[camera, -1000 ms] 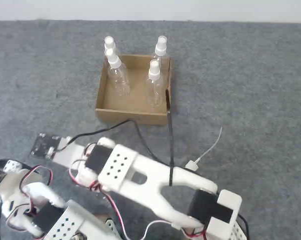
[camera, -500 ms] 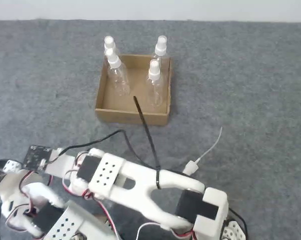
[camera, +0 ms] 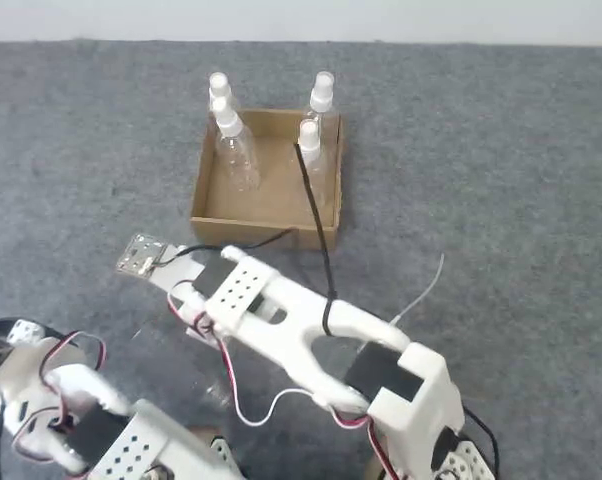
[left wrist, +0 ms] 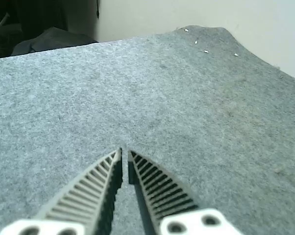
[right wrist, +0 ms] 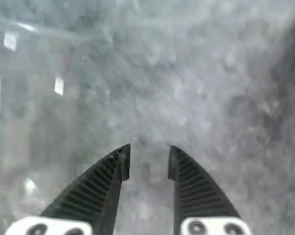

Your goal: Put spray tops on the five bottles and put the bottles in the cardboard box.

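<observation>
The cardboard box (camera: 213,222) stands at the middle back of the grey mat. Several clear bottles with white spray tops stand upright in it, among them one at the back left (camera: 219,86) and one at the front right (camera: 309,140). My right arm (camera: 281,320) stretches from the near right toward the box's near left corner. In its wrist view my right gripper (right wrist: 148,159) hangs open over the mat, with a glassy clear shape (right wrist: 39,88) beyond one finger. My left gripper (left wrist: 124,157) is shut on nothing over bare mat.
A loose white spray top's thin tube (camera: 429,282) lies on the mat right of my right arm. My left arm (camera: 51,400) sits folded at the near left corner. A black cable (camera: 316,220) runs up from the right arm in front of the box.
My right arm first drew back toward the near left, then swung forward and down toward the box's near left corner. The bottles and the left arm have not moved.
</observation>
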Robot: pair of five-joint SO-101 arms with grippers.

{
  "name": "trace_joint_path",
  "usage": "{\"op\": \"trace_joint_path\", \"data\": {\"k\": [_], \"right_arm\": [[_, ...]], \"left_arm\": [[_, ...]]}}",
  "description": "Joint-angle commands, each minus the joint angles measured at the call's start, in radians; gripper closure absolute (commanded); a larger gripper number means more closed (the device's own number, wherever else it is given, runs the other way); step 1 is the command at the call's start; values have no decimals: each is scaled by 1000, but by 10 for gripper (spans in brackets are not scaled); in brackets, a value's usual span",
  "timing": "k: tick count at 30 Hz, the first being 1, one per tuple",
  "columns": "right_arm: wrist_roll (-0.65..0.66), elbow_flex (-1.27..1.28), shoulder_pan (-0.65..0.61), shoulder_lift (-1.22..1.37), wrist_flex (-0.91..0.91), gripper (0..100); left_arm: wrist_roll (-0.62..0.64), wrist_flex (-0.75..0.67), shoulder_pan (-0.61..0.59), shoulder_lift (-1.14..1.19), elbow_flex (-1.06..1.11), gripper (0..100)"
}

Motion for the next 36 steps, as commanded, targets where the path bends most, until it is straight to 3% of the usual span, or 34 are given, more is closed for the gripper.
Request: {"op": "trace_joint_path", "data": {"k": [1, 12, 22, 27, 36], "right_arm": [[-2, -98, 38, -35, 97, 928], [-9, -350, -30, -47, 338, 925], [-11, -347, -147, -128, 335, 925], [-11, -348, -188, -131, 332, 918], [-12, -347, -246, -88, 328, 641]], "left_arm": [[-2, -32, 0, -18, -58, 987], [2, -32, -5, -18, -58, 987], [2, -32, -9, -18, -58, 987], [18, -32, -74, -18, -64, 987], [54, -54, -97, -18, -61, 987]]}}
